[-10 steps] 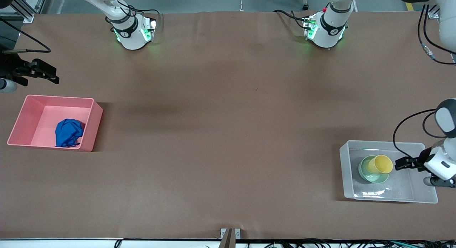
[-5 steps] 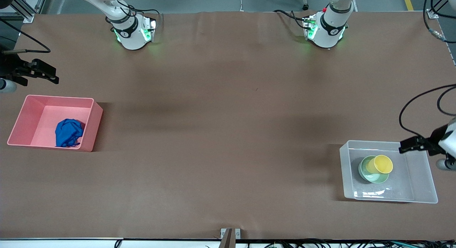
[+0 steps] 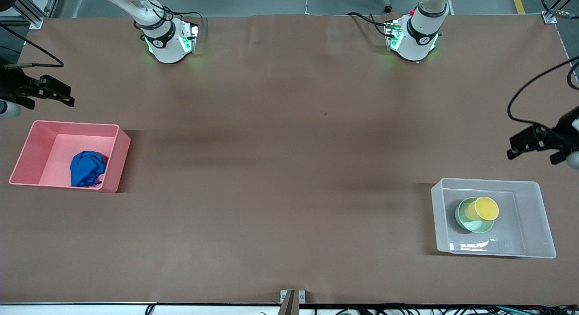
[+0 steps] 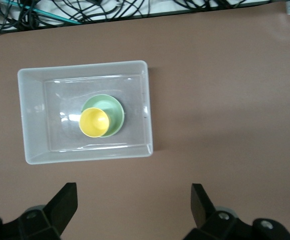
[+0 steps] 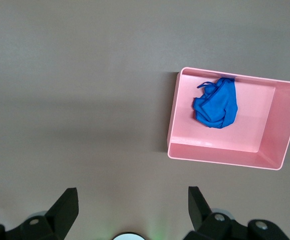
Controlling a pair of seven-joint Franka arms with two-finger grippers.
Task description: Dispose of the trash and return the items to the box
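With the blue wad (image 3: 86,168) in the pink bin (image 3: 27,147) and the yellow cup (image 3: 485,208) standing in the green bowl (image 3: 466,215) inside the clear box (image 3: 538,215), both spread, empty grippers, left gripper (image 3: 520,145) and right gripper (image 3: 56,92), hover over bare surface (image 3: 289,170); the cup might topple if the box is jolted.

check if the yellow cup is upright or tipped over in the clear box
Upright: the yellow cup stands in the green bowl, its open mouth facing up, inside the clear box.

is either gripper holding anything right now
No. The left gripper and right gripper are both open and empty.
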